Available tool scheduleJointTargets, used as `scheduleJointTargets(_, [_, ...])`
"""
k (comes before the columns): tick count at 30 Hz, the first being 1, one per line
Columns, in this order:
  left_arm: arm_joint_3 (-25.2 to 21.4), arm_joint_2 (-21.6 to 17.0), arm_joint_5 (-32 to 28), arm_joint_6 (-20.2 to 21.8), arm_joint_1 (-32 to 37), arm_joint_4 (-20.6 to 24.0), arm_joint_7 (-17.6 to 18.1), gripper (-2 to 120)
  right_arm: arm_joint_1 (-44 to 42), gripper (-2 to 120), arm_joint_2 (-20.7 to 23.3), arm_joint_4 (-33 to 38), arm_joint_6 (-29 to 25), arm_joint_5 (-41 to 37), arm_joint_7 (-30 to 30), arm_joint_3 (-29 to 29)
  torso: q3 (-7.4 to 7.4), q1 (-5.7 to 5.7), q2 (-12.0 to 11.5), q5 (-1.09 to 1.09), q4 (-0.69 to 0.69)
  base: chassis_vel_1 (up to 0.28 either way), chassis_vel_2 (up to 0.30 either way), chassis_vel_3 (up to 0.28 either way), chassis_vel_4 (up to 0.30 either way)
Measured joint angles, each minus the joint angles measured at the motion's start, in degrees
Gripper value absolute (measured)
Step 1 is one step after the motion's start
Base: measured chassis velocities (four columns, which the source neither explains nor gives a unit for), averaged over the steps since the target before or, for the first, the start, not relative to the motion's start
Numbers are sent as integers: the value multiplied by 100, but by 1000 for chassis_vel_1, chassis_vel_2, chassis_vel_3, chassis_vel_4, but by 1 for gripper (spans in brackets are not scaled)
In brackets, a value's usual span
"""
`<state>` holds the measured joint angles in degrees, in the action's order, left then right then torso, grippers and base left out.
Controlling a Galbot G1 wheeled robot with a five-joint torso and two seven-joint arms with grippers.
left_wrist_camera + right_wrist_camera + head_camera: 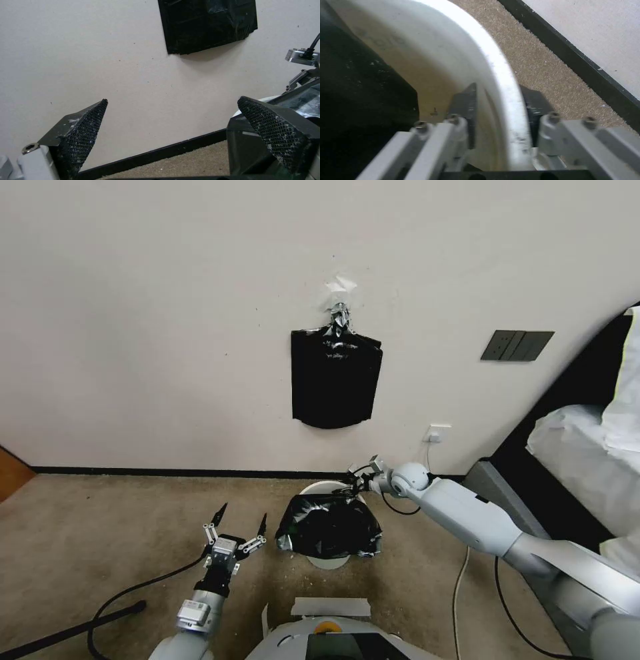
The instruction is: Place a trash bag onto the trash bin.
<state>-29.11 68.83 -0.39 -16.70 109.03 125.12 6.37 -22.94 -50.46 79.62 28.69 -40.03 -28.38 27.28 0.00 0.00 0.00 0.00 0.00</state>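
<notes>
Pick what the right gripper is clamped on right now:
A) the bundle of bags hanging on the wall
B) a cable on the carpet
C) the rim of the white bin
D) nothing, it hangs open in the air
C: in the right wrist view the right gripper has one finger inside and one outside the wall of the trash bin, closed on its rim; the trash bag drapes over the bin's near side.

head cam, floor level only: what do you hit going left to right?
Black cable → left gripper, fingers open → trash bag draped over the trash bin → right gripper clamped on the bin's far rim → white cable.
</notes>
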Motion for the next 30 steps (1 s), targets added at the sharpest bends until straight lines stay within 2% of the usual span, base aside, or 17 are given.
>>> scheduleJointTargets(4, [34,29,-12,16,-2,17,29,100,-40,4,25,-2,-50,16,-31,-5,0,0,0,1,0,0,0,0,0])
scheduleJointTargets(10, [28,21,-38,25,-13,24,38,100,-136,4,86,183,-118,-277,209,-65,0,0,0,0,0,0,0,0,0])
scheduleJointTargets(12, [30,25,-52,29,-16,33,39,100,-228,4,134,341,-136,-397,376,-132,0,0,0,0,1,0,0,0,0])
scheduleJointTargets(15, [28,25,-144,56,-40,40,68,100,-513,4,335,876,-28,-864,955,-391,0,0,0,0,0,0,0,0,0])
scheduleJointTargets(16, [28,25,-144,56,-40,40,68,100,-513,4,335,876,-28,-864,955,-391,0,0,0,0,0,0,0,0,0])
scheduleJointTargets(18, [17,18,-208,94,-79,41,107,100,-709,4,475,1212,146,-1255,1461,-616,0,0,0,1,0,0,0,0,0])
scheduleJointTargets(19, [17,18,-208,94,-79,41,107,100,-709,4,475,1212,146,-1255,1461,-616,0,0,0,1,0,0,0,0,0])
scheduleJointTargets(22, [10,-4,-338,177,-178,53,144,100,-1110,4,685,1793,405,-1765,2611,-1064,0,0,0,0,-1,0,0,0,0])
scheduleJointTargets(23, [10,-4,-338,177,-178,53,144,100,-1110,4,685,1793,405,-1765,2611,-1064,0,0,0,0,-1,0,0,0,0])
scheduleJointTargets(24, [7,-16,-368,195,-215,54,151,100,-1322,4,733,2076,466,-1954,3052,-1292,0,0,0,1,-2,0,0,0,0])
scheduleJointTargets(25, [5,-29,-399,218,-242,58,154,100,-1507,4,744,2297,510,-2086,3377,-1473,0,0,0,-2,-1,0,0,0,0])
scheduleJointTargets(26, [5,-29,-399,218,-242,58,154,100,-1507,4,744,2297,510,-2086,3377,-1473,0,0,0,-2,-1,0,0,0,0])
scheduleJointTargets(29, [2,-79,-493,278,-301,69,165,100,-2140,4,653,2987,593,-2514,4499,-2003,0,0,0,0,1,0,0,0,0])
scheduleJointTargets(30, [2,-79,-493,278,-301,69,165,100,-2140,4,653,2987,593,-2514,4499,-2003,0,0,0,0,1,0,0,0,0])
